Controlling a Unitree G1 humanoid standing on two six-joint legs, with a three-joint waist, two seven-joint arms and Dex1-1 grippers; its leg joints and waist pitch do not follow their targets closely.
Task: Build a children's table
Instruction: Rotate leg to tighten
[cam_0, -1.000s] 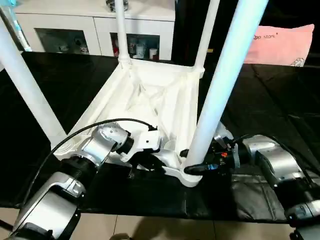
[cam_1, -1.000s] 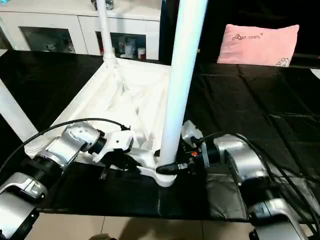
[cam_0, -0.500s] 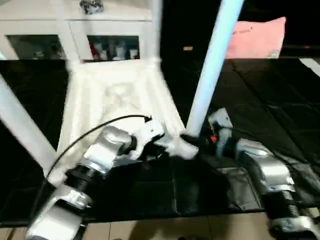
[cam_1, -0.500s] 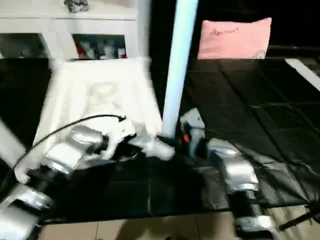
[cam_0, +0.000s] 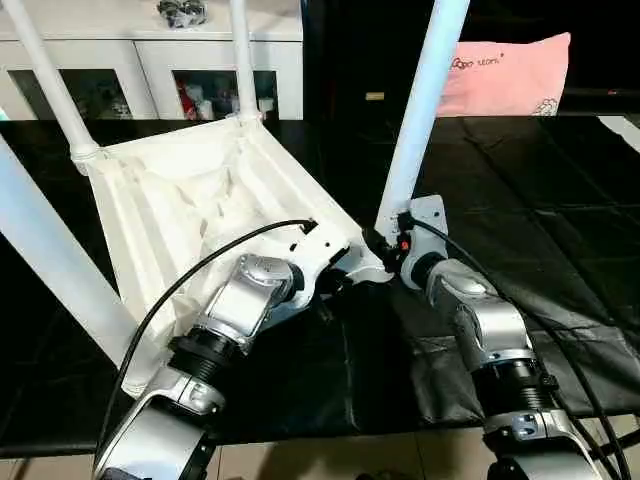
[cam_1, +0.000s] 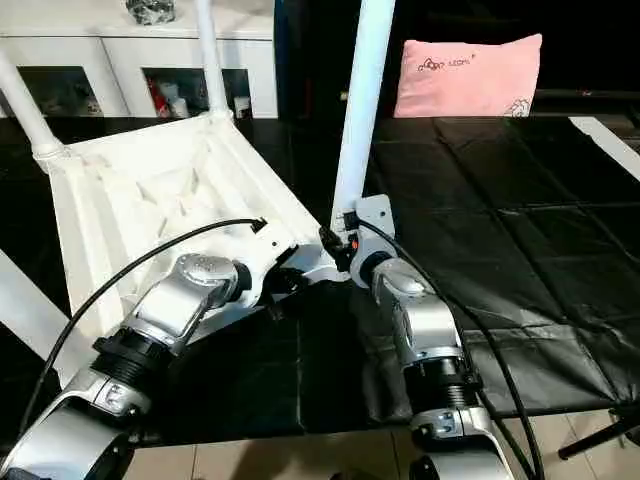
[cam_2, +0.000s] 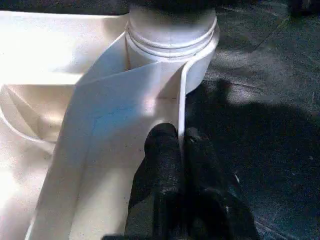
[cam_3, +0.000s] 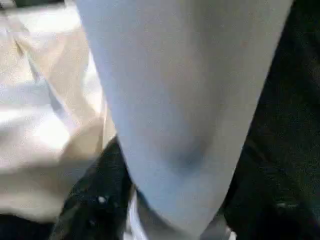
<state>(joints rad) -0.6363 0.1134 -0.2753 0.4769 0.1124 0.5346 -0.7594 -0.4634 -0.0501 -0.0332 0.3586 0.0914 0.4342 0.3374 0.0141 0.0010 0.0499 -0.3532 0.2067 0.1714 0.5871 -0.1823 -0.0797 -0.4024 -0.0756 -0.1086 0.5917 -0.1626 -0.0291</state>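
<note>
The children's table lies upside down on black cloth, its white tabletop (cam_0: 190, 190) showing its ribbed underside. Long white legs stand up from its corner sockets: two at the far side (cam_0: 243, 60) (cam_0: 48, 80), one at the near left (cam_0: 50, 270) and one at the near right (cam_0: 420, 110). My left gripper (cam_2: 179, 134) is shut on the thin rim of the tabletop, just short of the near right corner socket (cam_2: 172, 30). My right gripper (cam_0: 385, 243) grips the base of the near right leg (cam_3: 185, 100), one dark finger (cam_3: 90, 200) on each side of it.
The black cloth (cam_0: 520, 200) covers the work surface, wrinkled at the right. Its front edge meets a tiled floor (cam_0: 300, 455). A white cabinet with glass doors (cam_0: 150, 60) and a pink pillow (cam_0: 505, 75) stand behind. A black cable (cam_0: 200, 270) arcs over my left forearm.
The whole picture has swung and steadied, so the camera moved. Both grippers keep the same holds at the near right corner.
</note>
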